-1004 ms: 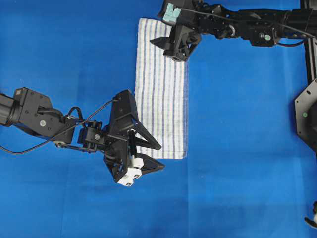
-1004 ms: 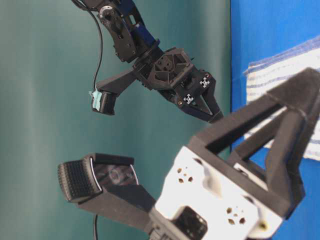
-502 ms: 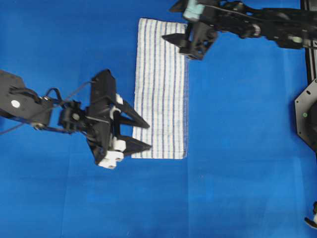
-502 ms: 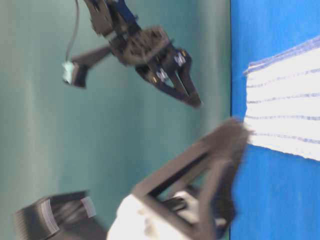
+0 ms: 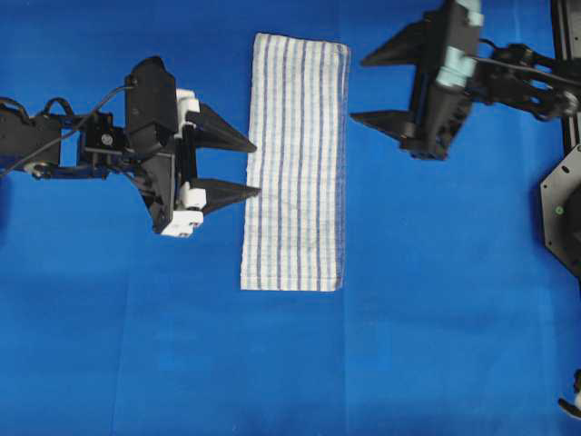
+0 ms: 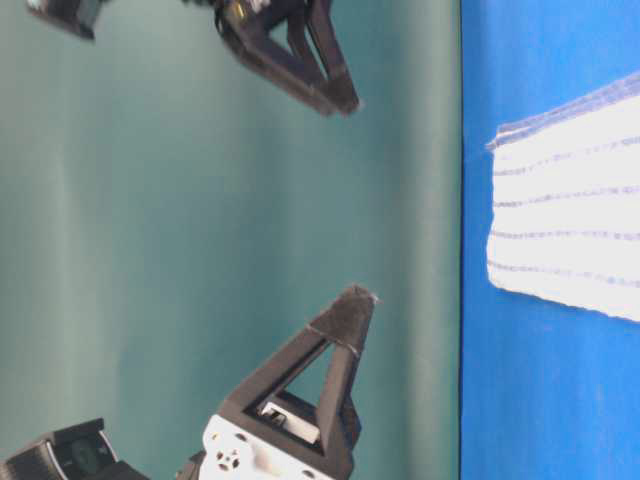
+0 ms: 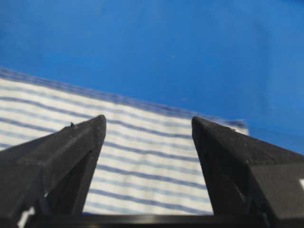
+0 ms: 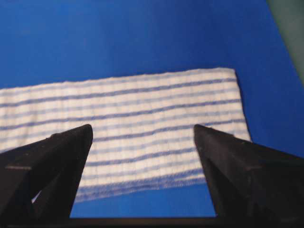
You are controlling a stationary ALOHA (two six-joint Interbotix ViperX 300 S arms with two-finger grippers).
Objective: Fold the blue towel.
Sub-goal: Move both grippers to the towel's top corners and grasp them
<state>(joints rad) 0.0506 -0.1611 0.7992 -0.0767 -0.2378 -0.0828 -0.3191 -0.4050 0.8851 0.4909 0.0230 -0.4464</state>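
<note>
The blue towel (image 5: 295, 163) lies flat on the table as a long narrow strip, white with thin blue stripes. My left gripper (image 5: 258, 169) is open and hovers at the middle of the strip's left edge, pointing right, with nothing between its fingers. In the left wrist view the towel (image 7: 147, 152) fills the gap of the left gripper (image 7: 148, 123). My right gripper (image 5: 358, 90) is open and empty just right of the strip's upper right edge, pointing left. The right wrist view shows the towel (image 8: 123, 114) and its near edge beyond the right gripper (image 8: 142, 130). Both stand off the table in the table-level view, left fingers (image 6: 335, 390) low, right fingers (image 6: 310, 60) high.
A plain blue covering (image 5: 436, 318) spreads over the whole table. A black frame and mount (image 5: 567, 200) stand along the right edge. A green backdrop (image 6: 200, 250) lies behind the table in the table-level view.
The left gripper rose from the towel's lower left corner to its left edge middle. The right gripper drew off the top of the towel to the right and turned to face it.
</note>
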